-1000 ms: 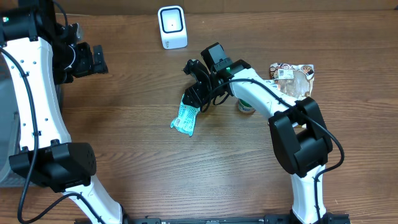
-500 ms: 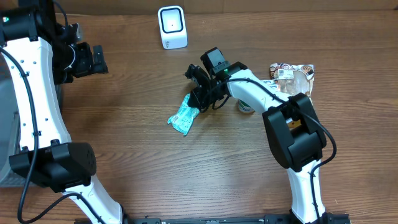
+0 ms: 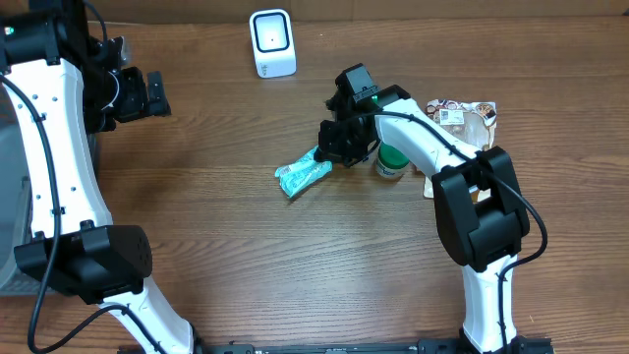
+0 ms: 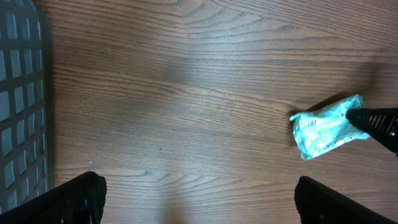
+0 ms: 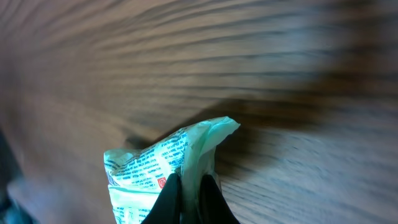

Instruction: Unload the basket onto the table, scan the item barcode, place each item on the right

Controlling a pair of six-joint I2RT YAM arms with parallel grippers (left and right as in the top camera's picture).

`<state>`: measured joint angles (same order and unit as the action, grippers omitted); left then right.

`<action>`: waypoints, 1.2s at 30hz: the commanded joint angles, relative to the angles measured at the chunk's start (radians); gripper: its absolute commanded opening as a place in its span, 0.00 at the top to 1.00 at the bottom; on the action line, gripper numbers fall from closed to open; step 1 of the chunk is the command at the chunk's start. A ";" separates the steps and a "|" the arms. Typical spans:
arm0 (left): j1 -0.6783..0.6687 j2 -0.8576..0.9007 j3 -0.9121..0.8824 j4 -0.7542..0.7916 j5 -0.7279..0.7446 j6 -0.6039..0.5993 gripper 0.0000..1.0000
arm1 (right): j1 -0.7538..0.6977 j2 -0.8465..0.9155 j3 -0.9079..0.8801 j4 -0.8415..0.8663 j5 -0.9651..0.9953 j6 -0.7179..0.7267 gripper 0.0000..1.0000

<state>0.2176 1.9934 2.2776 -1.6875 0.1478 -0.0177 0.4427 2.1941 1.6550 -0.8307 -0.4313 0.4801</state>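
since a sec ago the right gripper [image 3: 331,155] is pulling back toward the right edge of the table [image 3: 246,265], and the teal packet [image 3: 303,175] is coming along w/ it, swinging from a steep slant to lying at a shallower one. the jaws, parted before, are now pinching tight on the packet's right end. the packet is sitting about mid-table, a bit nearer the far edge, w/ the scanner [image 3: 271,42] well apart from it at the far edge.

handling, as a guess: it's looking light, soft and crinkly, prob a film sachet, so it's going to flop and fold rather than hold a flat face. a pinch on the sealed end seems the best hold since it's leaving the printed faces clear (which face is carrying the barcode i can't tell). the film could be slippery, so a thin edge grip may be creeping.

the left gripper [image 3: 147,95] is hanging wide open near the far left corner, holding nothing.

views: overhead is giving the layout, incl. the green-lidded cup [image 3: 390,162] just beside the right gripper and the snack bag [image 3: 462,123] toward the right edge. the right wrist view is showing the closed fingertips [image 5: 180,196] biting the packet [image 5: 165,162] and small print on it, though blurred. the left wrist view is catching the packet [image 4: 323,127] whole from farther off, plus a grey grid basket [image 4: 22,106] at the left edge.
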 commanded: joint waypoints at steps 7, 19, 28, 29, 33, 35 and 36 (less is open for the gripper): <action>0.002 -0.024 0.020 -0.002 -0.002 0.018 0.01 | 0.091 -0.053 0.027 -0.093 0.108 0.067 0.46; 0.002 -0.024 0.020 -0.002 -0.002 0.018 0.00 | 0.006 -0.053 0.029 -0.211 0.062 -0.197 0.47; 0.002 -0.024 0.020 -0.002 -0.002 0.018 0.00 | 0.001 -0.034 -0.016 -0.113 -0.007 -0.227 0.50; 0.002 -0.024 0.020 -0.002 -0.002 0.018 0.00 | 0.001 -0.029 -0.024 -0.098 -0.016 -0.259 0.50; 0.002 -0.024 0.020 -0.002 -0.002 0.018 0.00 | 0.001 -0.009 -0.029 -0.084 -0.045 -0.405 0.50; 0.002 -0.024 0.020 -0.002 -0.002 0.018 0.00 | 0.001 -0.006 -0.029 -0.082 -0.042 -0.446 0.50; 0.002 -0.024 0.020 -0.002 -0.002 0.018 0.00 | 0.001 -0.005 -0.029 -0.082 -0.042 -0.455 0.50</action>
<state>0.2176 1.9934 2.2776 -1.6875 0.1478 -0.0177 0.4412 2.1925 1.6341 -0.9173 -0.4496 0.1310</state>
